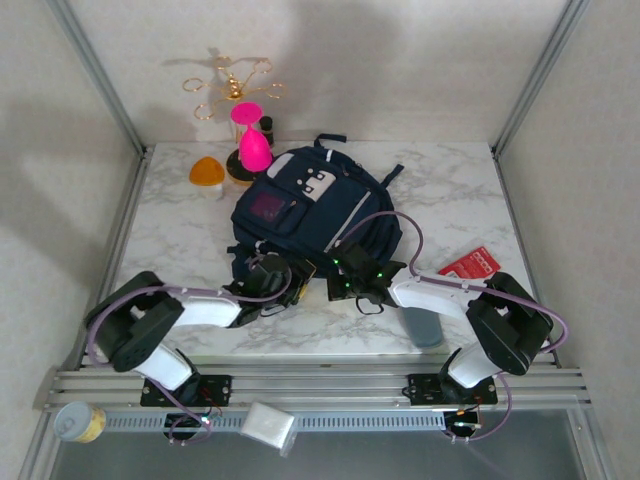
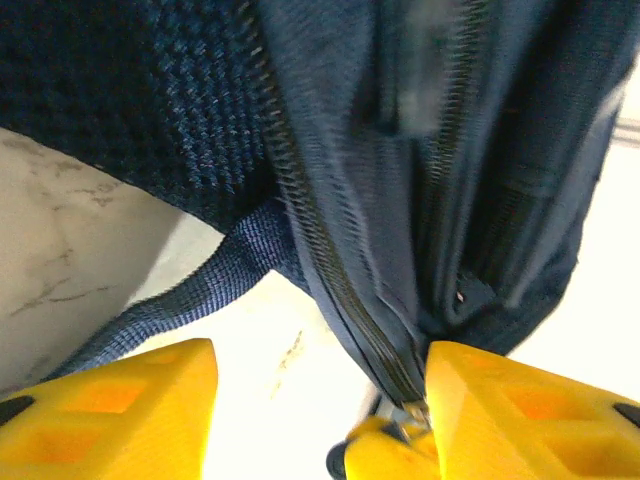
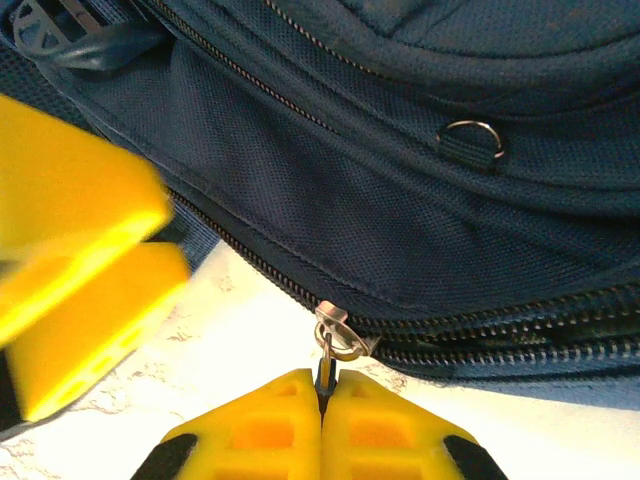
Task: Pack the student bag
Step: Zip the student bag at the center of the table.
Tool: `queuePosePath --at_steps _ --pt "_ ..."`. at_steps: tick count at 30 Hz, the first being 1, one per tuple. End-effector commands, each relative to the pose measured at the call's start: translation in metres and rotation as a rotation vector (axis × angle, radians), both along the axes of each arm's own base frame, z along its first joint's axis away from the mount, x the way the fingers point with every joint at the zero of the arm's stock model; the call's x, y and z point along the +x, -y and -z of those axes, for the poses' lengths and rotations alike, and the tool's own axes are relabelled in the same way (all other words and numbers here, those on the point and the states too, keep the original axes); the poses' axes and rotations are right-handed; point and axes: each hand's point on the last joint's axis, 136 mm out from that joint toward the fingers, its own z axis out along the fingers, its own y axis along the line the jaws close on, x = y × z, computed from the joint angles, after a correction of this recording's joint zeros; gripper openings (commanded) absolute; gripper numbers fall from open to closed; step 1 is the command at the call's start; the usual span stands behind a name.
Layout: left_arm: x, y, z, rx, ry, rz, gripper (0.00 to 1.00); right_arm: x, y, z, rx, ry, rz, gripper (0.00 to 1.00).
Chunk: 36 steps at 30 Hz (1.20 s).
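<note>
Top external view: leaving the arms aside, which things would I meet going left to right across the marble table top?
orange mushroom-shaped object → pink vase-like object → student bag → red packet

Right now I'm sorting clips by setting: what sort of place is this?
Probably a robot test booth rather than a home: a marble-look table boxed in by metal frame posts and plain white panels, with a backpack laid out on it.
</note>
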Motion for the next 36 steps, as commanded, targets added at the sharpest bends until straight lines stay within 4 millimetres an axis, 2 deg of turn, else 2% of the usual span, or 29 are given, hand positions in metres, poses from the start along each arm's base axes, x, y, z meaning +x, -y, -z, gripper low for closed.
queuePosePath --at_steps 1,5,7,10,12,18,21,23,26,28,32,33,36 --pt "0.027 0.015 -0.017 -0.053 0.042 -0.084 0.48 -0.001 -0.004 -0.002 0.028 -0.005 -0.009 0.0" --pt "0.036 0.001 -0.003 0.087 0.041 -0.166 0.26 0.001 0.003 -0.003 0.02 0.009 0.016 0.0" --pt "0.036 -0.015 0.003 0.153 0.024 -0.206 0.13 0.002 0.008 -0.001 0.003 0.009 0.033 0.0" --pt "0.031 -0.043 -0.001 0.194 0.047 -0.257 0.0 0.0 0.021 0.001 -0.036 0.01 0.046 0.0" --pt "0.028 -0.062 -0.005 0.231 0.061 -0.268 0.0 -0.003 0.029 0.001 -0.032 0.015 0.054 0.0" --pt "0.018 -0.137 0.009 0.345 0.025 -0.267 0.0 -0.008 0.058 0.002 -0.04 -0.01 0.086 0.0" --pt "0.017 -0.162 0.01 0.378 0.013 -0.229 0.0 -0.009 0.065 0.003 -0.067 -0.007 0.077 0.0" --pt "0.02 -0.166 0.002 0.387 0.039 -0.2 0.0 -0.01 0.056 0.004 -0.051 -0.007 0.033 0.0" --pt "0.02 -0.162 -0.008 0.385 0.058 -0.164 0.0 -0.015 0.022 -0.009 0.015 0.014 -0.089 0.0" --pt "0.016 -0.149 -0.019 0.323 0.068 -0.117 0.07 -0.017 0.007 -0.016 0.045 0.024 -0.123 0.0" --pt "-0.001 -0.127 -0.048 0.221 0.131 -0.113 0.42 -0.017 0.002 -0.019 0.072 0.03 -0.129 0.0" --pt "-0.006 -0.125 -0.049 0.202 0.124 -0.115 0.5 -0.017 0.002 -0.019 0.073 0.031 -0.133 0.0" --pt "-0.019 -0.11 -0.049 0.147 0.09 -0.111 0.63 -0.019 -0.001 -0.019 0.079 0.025 -0.15 0.0"
